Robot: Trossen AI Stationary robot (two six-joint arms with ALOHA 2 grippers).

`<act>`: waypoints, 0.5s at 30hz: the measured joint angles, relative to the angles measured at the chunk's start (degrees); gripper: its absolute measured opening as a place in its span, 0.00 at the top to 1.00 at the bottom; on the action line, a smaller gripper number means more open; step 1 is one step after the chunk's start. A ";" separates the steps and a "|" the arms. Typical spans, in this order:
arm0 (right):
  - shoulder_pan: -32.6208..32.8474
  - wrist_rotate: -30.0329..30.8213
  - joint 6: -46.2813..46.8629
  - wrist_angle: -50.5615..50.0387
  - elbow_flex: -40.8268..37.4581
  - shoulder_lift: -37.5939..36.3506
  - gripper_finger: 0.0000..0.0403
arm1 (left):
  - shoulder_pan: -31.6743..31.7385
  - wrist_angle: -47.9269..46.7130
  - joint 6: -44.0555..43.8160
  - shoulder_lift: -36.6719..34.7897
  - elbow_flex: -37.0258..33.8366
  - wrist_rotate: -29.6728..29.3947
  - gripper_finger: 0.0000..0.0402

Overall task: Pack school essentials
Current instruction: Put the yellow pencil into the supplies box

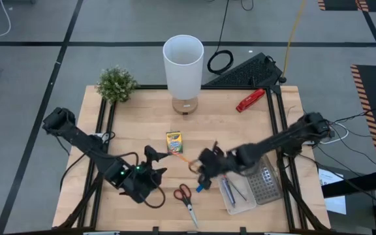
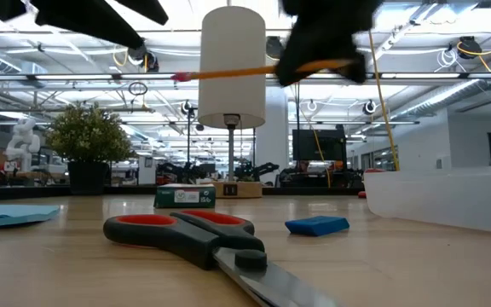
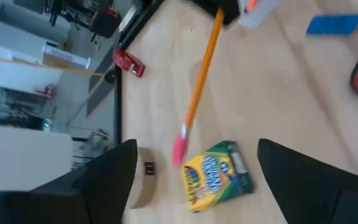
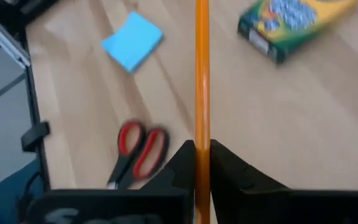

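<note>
Right gripper (image 4: 202, 155), fingers clamped on an orange pencil (image 4: 202, 74), holds it level above the table's (image 1: 240, 130) middle, its pink eraser end toward the crayon box (image 1: 174, 141). Left gripper (image 1: 154, 162) hovers near the box, fingers spread and empty. Scissors (image 1: 187, 199) and blue eraser (image 2: 316, 225) lie on the wood; sticky notes (image 4: 132, 41) sit farther off.

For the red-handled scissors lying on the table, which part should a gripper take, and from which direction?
Probably the pivot, where handles meet blades, approached straight from above. The scissors lie flat and closed on the table, handles toward the crayon box, blades toward the near edge. Fingers should close across that narrow neck. The left gripper is open nearby; the right gripper holds an orange pencil.
</note>
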 joint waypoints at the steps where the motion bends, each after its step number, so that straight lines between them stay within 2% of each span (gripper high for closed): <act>1: 1.86 1.81 2.53 -1.66 0.00 -0.54 0.95 | -0.21 -0.03 -1.79 0.00 0.00 0.02 0.17; 7: 12.32 10.06 16.36 -6.22 0.00 -1.79 0.95 | -0.48 -0.19 -10.81 0.00 0.00 1.15 0.24; 11: 18.75 13.20 25.45 -8.13 0.00 -1.67 0.95 | -0.48 0.02 -12.82 0.00 0.00 3.20 0.29; 15: 24.28 14.98 36.66 -14.69 0.00 -1.48 0.95 | -0.48 0.87 -13.59 0.00 0.00 5.35 0.33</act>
